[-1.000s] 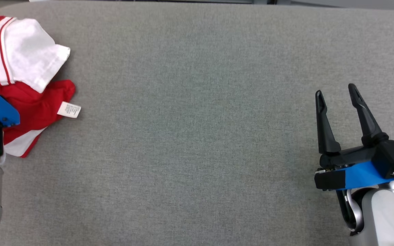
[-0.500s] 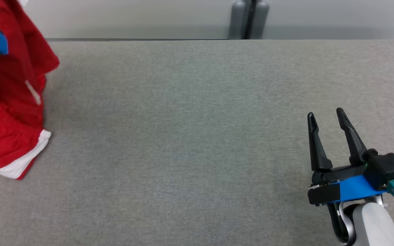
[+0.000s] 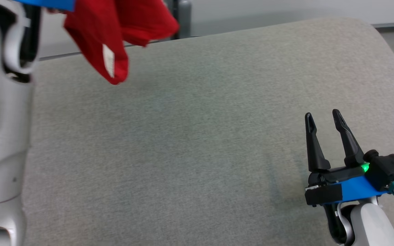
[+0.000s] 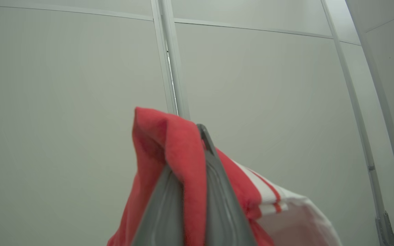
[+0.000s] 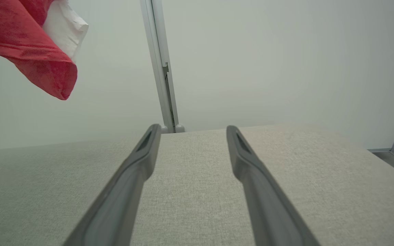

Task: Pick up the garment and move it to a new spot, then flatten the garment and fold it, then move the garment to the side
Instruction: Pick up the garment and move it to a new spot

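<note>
Red and white cloth garment [image 3: 94,30] dangling above the far left edge of the grey fabric desk [image 3: 197,143], clamped between the fingers of the left gripper [image 4: 190,150]. Right gripper [image 3: 322,115] by the near right corner, fingers apart. Best carried toward the middle, lowered hem-first, released once draped.

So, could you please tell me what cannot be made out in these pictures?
Head view: the garment is cut off by the top edge; print on its label is too small.
Left wrist view: red cloth hides one fingertip of the left end effector.
Right wrist view: the corner cuts off most of it.
</note>
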{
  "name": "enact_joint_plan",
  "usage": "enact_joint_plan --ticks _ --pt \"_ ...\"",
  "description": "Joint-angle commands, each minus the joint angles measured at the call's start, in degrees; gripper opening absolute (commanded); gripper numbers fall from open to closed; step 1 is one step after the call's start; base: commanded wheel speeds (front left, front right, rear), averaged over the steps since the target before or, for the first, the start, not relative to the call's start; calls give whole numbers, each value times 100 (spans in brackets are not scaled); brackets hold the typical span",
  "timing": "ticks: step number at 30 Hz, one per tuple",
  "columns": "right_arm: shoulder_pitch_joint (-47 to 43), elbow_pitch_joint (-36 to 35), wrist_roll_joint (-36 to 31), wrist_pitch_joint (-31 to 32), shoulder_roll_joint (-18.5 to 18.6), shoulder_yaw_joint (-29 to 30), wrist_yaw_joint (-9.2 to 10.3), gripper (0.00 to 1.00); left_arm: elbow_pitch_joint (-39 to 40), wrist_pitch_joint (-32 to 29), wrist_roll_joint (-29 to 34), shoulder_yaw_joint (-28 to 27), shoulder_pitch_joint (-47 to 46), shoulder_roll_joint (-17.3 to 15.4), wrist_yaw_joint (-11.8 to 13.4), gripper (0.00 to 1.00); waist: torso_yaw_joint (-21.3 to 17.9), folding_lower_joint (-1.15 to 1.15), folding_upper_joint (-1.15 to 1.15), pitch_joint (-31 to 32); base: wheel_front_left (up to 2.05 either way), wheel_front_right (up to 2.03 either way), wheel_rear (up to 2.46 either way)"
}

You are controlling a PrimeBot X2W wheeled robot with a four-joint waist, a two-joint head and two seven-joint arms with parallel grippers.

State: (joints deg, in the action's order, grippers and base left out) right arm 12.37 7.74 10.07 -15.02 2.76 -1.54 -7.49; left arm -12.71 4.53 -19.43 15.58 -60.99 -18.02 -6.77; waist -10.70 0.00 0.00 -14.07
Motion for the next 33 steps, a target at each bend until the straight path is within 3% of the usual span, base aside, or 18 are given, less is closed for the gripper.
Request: enact_joint_plan --ticks 1,12,25,26,27,28,33 --pt "-56 -35 58 -20 22 -20 -1 100 46 -35 5 93 20 68 11 0 -136 0 0 41 0 0 0" --pt "107 -104 104 -22 22 -70 -1 100 -517 154 -125 1045 1264 599 -34 0 -367 0 0 -92 0 0 0" --pt "-151 5 -24 -21 23 -2 -1 100 -1546 626 -233 2186 3354 1122 -66 0 -70 0 0 133 0 0 0" --pt "-161 19 -24 -21 23 -9 -1 100 -1596 641 -222 2269 3416 1152 -67 36 -33 0 0 157 0 0 0" --pt "-170 33 -20 -21 22 -17 -1 100 -1639 691 -221 2296 3452 1181 -58 91 4 0 0 186 0 0 0" --pt "-180 51 -17 -21 22 -36 -1 100 -1670 734 -234 2300 3484 1206 -21 100 36 0 0 214 0 0 0" --pt "-241 131 -19 -20 23 -38 -1 100 -1680 910 -263 2213 3538 1246 128 100 197 0 0 378 0 0 0"
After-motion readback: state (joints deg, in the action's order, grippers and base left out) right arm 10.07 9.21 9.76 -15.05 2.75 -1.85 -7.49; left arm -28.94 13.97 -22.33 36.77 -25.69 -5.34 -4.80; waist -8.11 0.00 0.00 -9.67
